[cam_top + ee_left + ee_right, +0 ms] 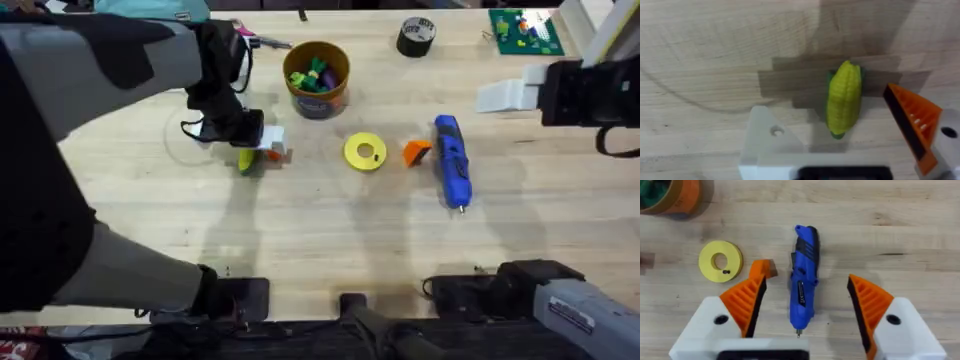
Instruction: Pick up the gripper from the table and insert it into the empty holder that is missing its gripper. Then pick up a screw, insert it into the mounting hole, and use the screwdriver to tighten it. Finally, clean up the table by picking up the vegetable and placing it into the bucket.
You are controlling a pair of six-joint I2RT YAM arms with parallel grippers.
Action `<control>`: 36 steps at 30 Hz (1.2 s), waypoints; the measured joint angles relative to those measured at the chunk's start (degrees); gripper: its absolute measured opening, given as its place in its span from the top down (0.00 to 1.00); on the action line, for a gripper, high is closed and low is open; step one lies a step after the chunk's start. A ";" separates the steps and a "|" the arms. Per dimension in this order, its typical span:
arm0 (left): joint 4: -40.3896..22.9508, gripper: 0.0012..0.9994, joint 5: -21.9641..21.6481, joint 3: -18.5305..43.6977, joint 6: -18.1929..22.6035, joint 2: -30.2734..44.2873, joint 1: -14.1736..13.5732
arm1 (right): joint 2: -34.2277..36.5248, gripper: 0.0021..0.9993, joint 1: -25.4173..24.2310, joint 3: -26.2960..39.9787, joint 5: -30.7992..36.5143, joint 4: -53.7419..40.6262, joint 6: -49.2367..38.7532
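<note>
My left gripper [268, 146] is open and low over the table, straddling the vegetable [844, 97], a small yellow-green corn toy [246, 160]. One of its fingers is a bare white holder [762, 142] with an open mounting hole; the other carries an orange ribbed pad. The loose orange gripper [416, 152] lies on the table between a yellow disc [365, 152] and the blue screwdriver [450, 160]. High above them my right gripper [806, 280] stands open and holds nothing. The screwdriver [804, 292] lies under it, the orange gripper [763, 269] just beside. The bucket [317, 78] stands behind with toys inside.
A small dark screw [726, 272] rests on the yellow disc [720, 261]. A black tape roll [416, 37] and a green board [525, 30] sit at the back right. Bare wood stretches across the table's front half.
</note>
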 joint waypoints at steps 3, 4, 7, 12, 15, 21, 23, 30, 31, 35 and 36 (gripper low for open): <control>0.00 0.20 -0.21 -0.02 -0.01 0.46 -0.01 | 0.02 0.00 0.00 0.00 0.00 0.00 0.00; -0.01 0.30 -0.23 -0.02 0.01 0.48 -0.02 | 0.00 0.00 0.00 0.00 0.00 0.00 0.00; 0.01 0.70 0.02 -0.02 0.01 0.45 -0.02 | 0.01 0.00 0.00 0.00 0.00 0.00 0.00; 0.02 0.98 -0.08 -0.02 0.16 0.37 -0.02 | 0.00 0.00 0.00 0.00 0.00 0.00 0.00; 0.02 0.98 -0.07 -0.02 0.17 0.37 -0.02 | 0.00 0.00 0.00 0.00 0.00 0.00 0.00; 0.03 0.98 -0.08 -0.02 0.16 0.37 -0.02 | 0.01 0.00 0.00 0.00 0.00 0.00 0.00; 0.07 0.98 -0.10 -0.02 0.16 0.33 -0.02 | 0.00 0.00 0.00 0.00 0.00 0.00 0.00; -5.14 0.98 -0.58 1.27 0.16 -3.57 -0.02 | 0.02 0.00 0.00 0.00 0.00 0.00 0.00; -6.33 0.98 -0.67 2.19 0.16 -5.05 -0.02 | 0.00 0.00 0.00 0.00 0.00 0.00 0.00; -10.87 0.98 -0.72 7.13 0.16 -11.02 -0.02 | 0.02 0.00 0.00 0.00 0.00 0.00 0.00; -12.08 0.98 -0.73 8.60 0.16 -12.62 -0.02 | 0.01 0.00 0.00 0.00 0.00 0.00 0.00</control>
